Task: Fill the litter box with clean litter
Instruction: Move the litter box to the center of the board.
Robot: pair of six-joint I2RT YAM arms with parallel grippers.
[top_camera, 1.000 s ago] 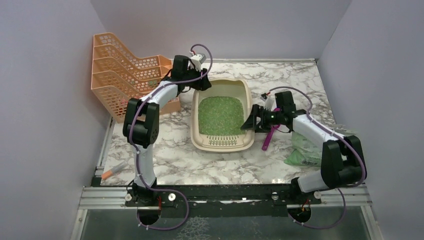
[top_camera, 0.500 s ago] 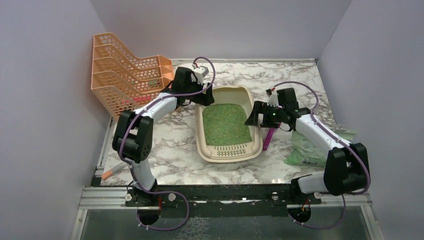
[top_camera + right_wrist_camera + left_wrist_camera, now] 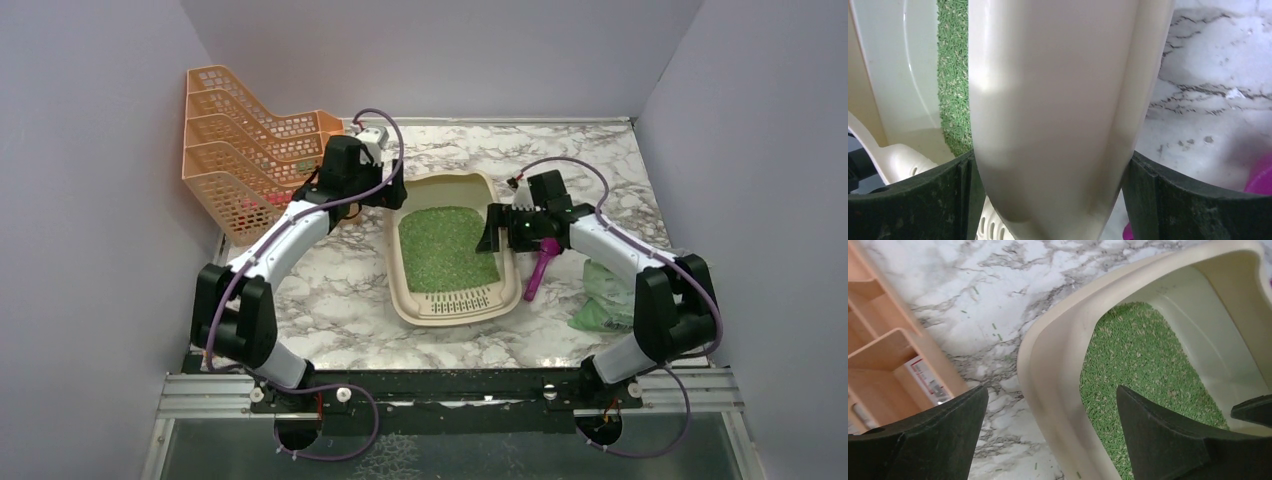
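1. From above, the litter box (image 3: 394, 262) sits on the marble counter (image 3: 330, 300), between the two pairs of jaws. The left jaws are at its far left corner and the right jaws are on its right rim, towards the far end. Clean litter (image 3: 445, 250) covers the floor of the box. A magenta scoop (image 3: 540, 268) lies on the counter just outside the right jaws, and a green bag (image 3: 610, 300) lies beyond it. An orange mesh rack (image 3: 250, 150) stands on the outer side of the left jaws.

2. At the left wrist, the left jaws stand wide apart and straddle the box's rim (image 3: 1048, 370) without pinching it. One finger (image 3: 923, 440) hangs outside over the counter (image 3: 978, 285), near the rack (image 3: 888, 355). The other hangs inside, above the litter (image 3: 1138, 370).

3. At the right wrist, the right jaws are wide open around the box's wall (image 3: 1048, 100), which fills the gap from finger to finger. Litter (image 3: 953, 75) shows on the inner side. The counter (image 3: 1208, 100) and an edge of the scoop (image 3: 1263, 175) show on the outer side.
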